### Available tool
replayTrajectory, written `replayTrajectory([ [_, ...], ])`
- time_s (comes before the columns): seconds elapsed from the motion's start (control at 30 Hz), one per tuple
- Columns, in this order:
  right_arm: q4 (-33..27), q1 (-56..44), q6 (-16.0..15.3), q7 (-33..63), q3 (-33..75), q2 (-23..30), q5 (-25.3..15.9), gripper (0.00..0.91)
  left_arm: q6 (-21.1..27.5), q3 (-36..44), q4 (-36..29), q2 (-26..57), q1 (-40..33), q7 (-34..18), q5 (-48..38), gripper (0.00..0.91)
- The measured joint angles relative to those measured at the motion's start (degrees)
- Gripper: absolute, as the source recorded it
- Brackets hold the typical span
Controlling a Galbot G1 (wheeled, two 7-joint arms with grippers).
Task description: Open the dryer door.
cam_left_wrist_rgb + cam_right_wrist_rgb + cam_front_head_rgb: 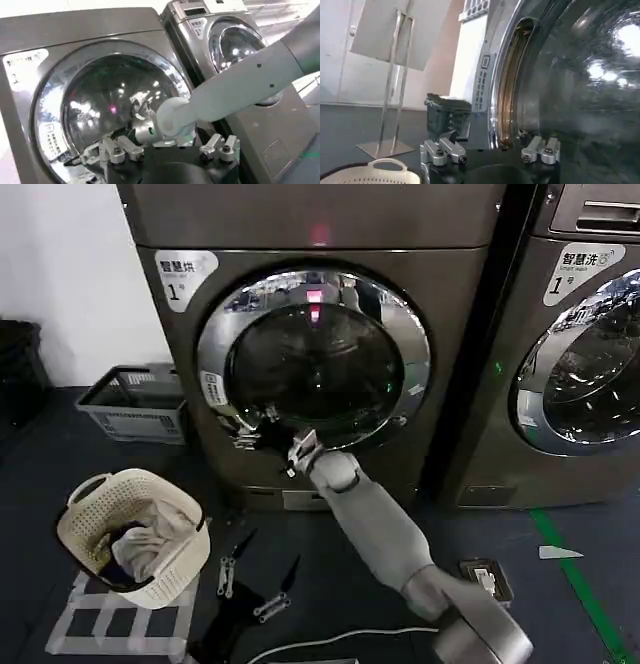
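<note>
Standing closed ahead of the right gripper (300,450), the dryer (320,334) is a tall brushed-metal box, and its dryer door (314,364), a round dark-glass porthole in a glossy chrome ring, is the task's thing. Those fingers (442,150) sit apart at the door's lower-left rim, just beside the recessed handle slot (512,85), seemingly placed to hook the edge and pull. Further back, the left gripper (167,150) waits with fingers apart facing the dryer.
</note>
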Motion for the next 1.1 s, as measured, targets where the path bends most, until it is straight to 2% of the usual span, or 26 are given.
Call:
replayTrajectory([
  [0.2,-0.24,0.23,0.47,-2.9,-0.94,-0.23,0.93,0.907,0.01,-0.17,0.05,0.1,-0.02,-0.01,0.05,0.907],
  [0.83,3.95,-0.79,1.51,-14.3,-4.78,-5.0,8.02,0.907,0.47,-1.19,0.78,0.67,-0.8,-0.26,-1.36,0.907],
  [1.1,7.86,-1.92,1.44,-17.6,-6.88,-7.99,11.14,0.907,2.46,-2.87,1.08,1.74,-2.27,0.31,-5.92,0.907],
])
